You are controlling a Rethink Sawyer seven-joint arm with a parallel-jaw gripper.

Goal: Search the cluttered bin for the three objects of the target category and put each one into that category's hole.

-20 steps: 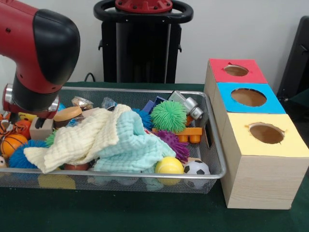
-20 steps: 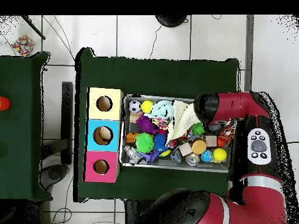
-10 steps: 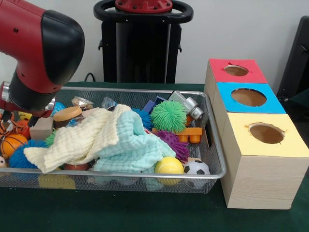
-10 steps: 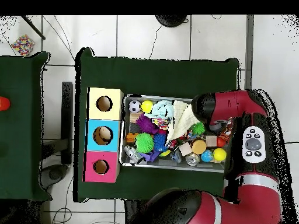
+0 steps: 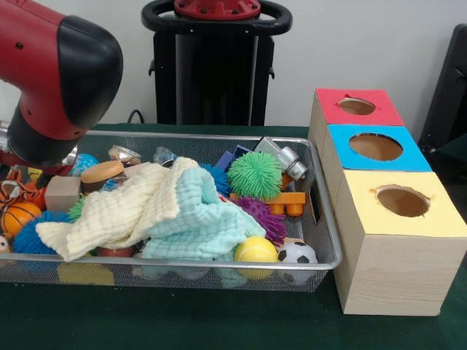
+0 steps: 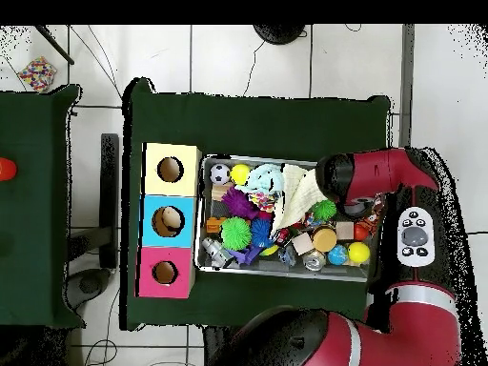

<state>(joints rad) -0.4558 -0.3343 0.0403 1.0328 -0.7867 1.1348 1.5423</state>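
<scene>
A wire mesh bin (image 5: 321,219) (image 6: 202,214) is crammed with toys. A pale yellow cloth (image 5: 117,211) and a mint cloth (image 5: 197,219) lie over its middle. Around them lie a green spiky ball (image 5: 254,175) (image 6: 235,233), a purple spiky ball (image 5: 264,217), a yellow ball (image 5: 255,250), a soccer ball (image 5: 297,254), a basketball (image 5: 18,215) and a wooden block (image 5: 62,193). Beside the bin stands a wooden box with a red hole (image 5: 357,106), a blue hole (image 5: 376,146) and a yellow hole (image 5: 402,200). My gripper (image 5: 29,169) (image 6: 355,204) hangs over the bin's end farthest from the box, mostly hidden under the arm.
The thick red and black arm (image 5: 58,73) covers the bin's corner in the front view. An orange toy brick (image 5: 288,202) and a silver toy (image 5: 284,157) lie near the box end. Dark green cloth (image 5: 219,321) covers the table.
The arm's end has risen and shifted a little away from the wooden block, which now shows more fully. Nothing in the bin has moved.
</scene>
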